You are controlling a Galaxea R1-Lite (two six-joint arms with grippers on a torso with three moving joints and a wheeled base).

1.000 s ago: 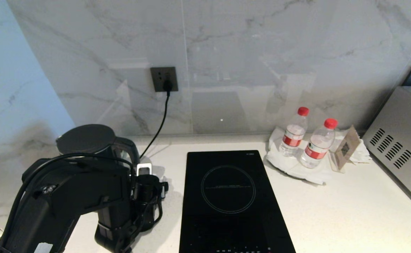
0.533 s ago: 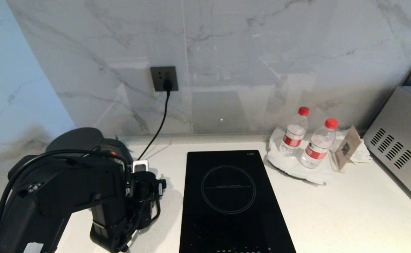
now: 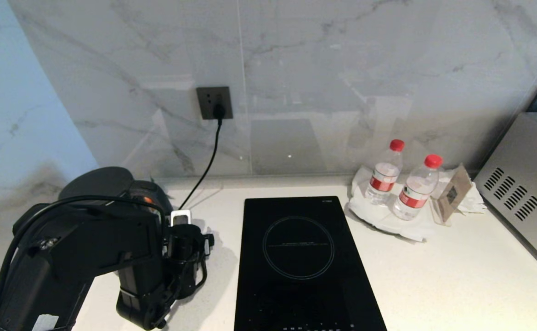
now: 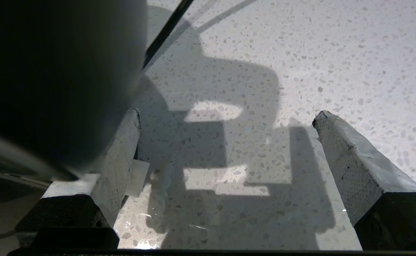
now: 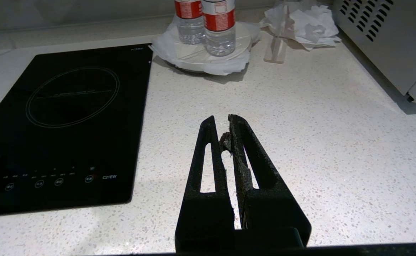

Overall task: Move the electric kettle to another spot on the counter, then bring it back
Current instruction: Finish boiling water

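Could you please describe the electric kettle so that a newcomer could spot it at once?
Start at the black glass hob set in the white counter. On its left, behind the robot's left arm, stands the electric kettle. Its flat dark-grey round lid sets it apart from the clear, red-capped water bottles.

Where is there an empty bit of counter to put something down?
The biggest bare patch of counter lies between the hob and the steel appliance, in front of the water bottles. A smaller strip runs behind the hob, by the wall. The left corner is crowded: the kettle, its cord and the open left pincer.
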